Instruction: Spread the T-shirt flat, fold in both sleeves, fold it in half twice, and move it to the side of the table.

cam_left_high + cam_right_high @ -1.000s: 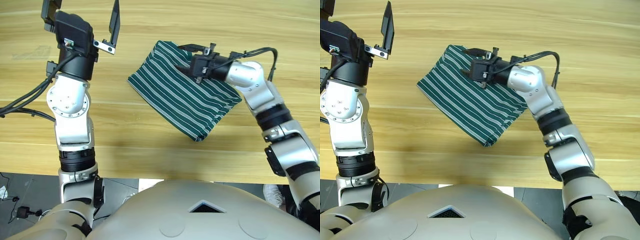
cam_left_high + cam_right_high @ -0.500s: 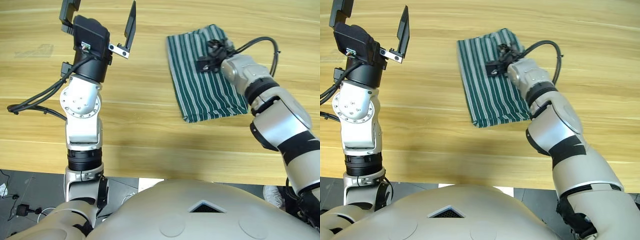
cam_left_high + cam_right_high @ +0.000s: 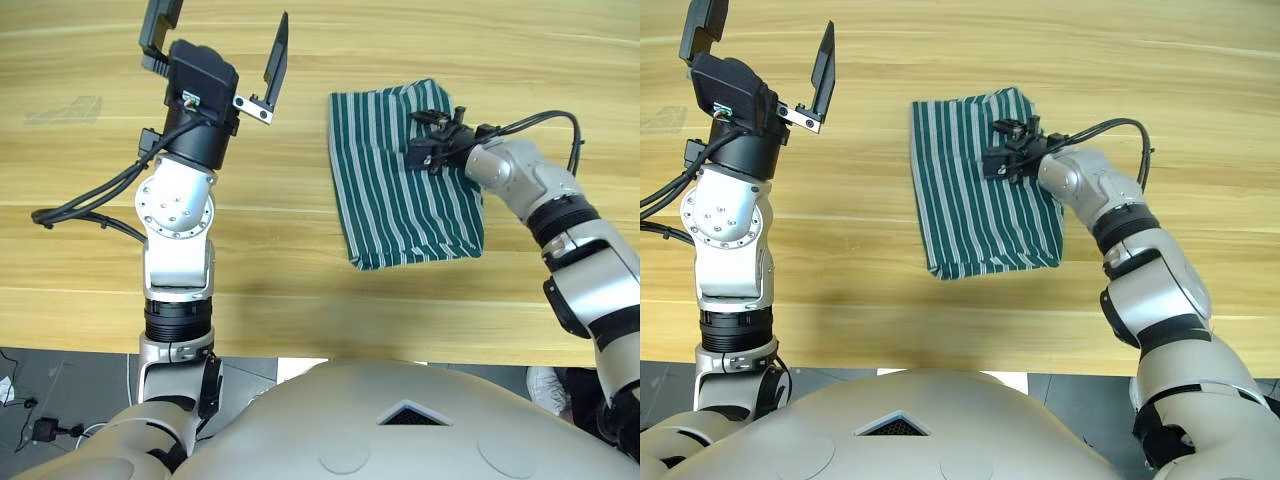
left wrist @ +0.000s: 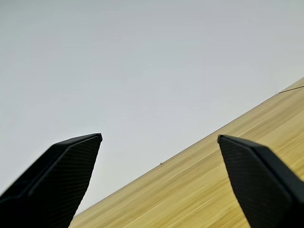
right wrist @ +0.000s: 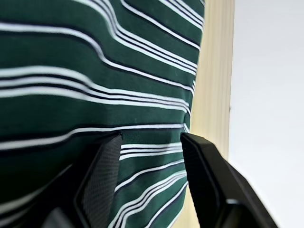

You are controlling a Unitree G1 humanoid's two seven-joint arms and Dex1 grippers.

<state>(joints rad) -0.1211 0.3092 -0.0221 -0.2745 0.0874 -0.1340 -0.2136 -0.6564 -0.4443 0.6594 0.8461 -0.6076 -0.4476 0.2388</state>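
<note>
One pinch of folded green, white-striped cloth T-shirt (image 3: 390, 200) is clamped in the right end effector (image 3: 420, 150); dragging may loosen its folds, while the left end effector (image 3: 222, 25) stands apart.

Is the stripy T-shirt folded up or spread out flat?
Folded. The T-shirt lies on the table as a small rectangle, with no sleeves sticking out.

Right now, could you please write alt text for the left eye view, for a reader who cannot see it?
A folded green striped T-shirt lies on a wooden table, right of centre, with the right end effector gripping its far part. The left end effector hangs above the table at left, open.
</note>
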